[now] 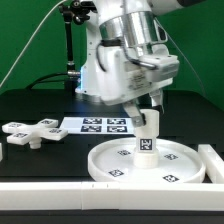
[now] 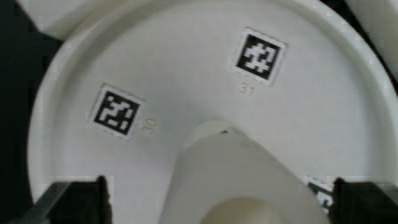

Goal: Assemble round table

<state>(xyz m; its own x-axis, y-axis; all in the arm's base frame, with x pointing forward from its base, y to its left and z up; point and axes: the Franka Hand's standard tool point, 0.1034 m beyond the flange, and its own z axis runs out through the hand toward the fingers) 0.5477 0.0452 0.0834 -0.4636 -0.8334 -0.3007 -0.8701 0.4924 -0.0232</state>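
Note:
The large rimmed round disc (image 1: 110,165) lies flat on the table near the front. The short cylinder post (image 1: 147,135) stands upright at the disc's middle. My gripper (image 1: 148,118) leans at a tilt over the post with its fingers down either side of the top. In the wrist view the post (image 2: 231,180) rises between the two dark fingers (image 2: 80,200), with a gap on each side, so the gripper (image 2: 217,200) is open and holds nothing. Four tags show on the disc (image 2: 178,80). The cross-shaped piece (image 1: 30,130) lies on the table at the exterior view's left.
The marker board (image 1: 100,125) lies flat behind the disc. A long white bar (image 1: 100,200) runs along the front edge and turns up at the exterior view's right, next to the disc. A dark stand (image 1: 68,50) rises at the back.

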